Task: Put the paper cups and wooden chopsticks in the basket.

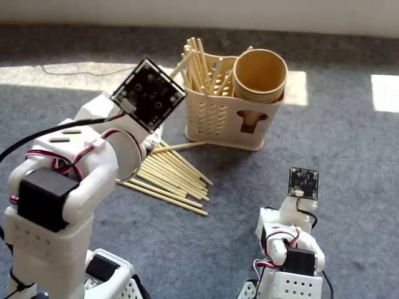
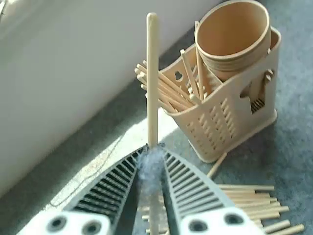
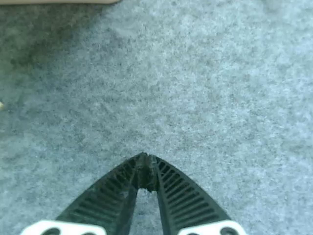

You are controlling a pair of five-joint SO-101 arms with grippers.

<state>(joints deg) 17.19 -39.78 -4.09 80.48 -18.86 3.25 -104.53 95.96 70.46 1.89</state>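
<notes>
A cream slotted basket [image 1: 227, 118] [image 2: 239, 115] stands on the grey carpet. It holds a stack of paper cups [image 1: 260, 75] [image 2: 234, 36] and several wooden chopsticks [image 1: 201, 65] [image 2: 168, 90]. More chopsticks lie in a loose pile [image 1: 168, 177] [image 2: 252, 200] on the carpet in front of the basket. My left gripper [image 2: 151, 149] is shut on a single chopstick [image 2: 152, 73], which sticks out straight beyond the fingertips, a little short of the basket. My right gripper [image 3: 145, 164] is shut with nothing in it, low over bare carpet.
A pale wall runs behind the basket [image 2: 58, 73]. Sunlit patches fall on the carpet [image 1: 383, 93]. The right arm's body [image 1: 290, 246] sits folded at the near right, apart from the basket and the pile.
</notes>
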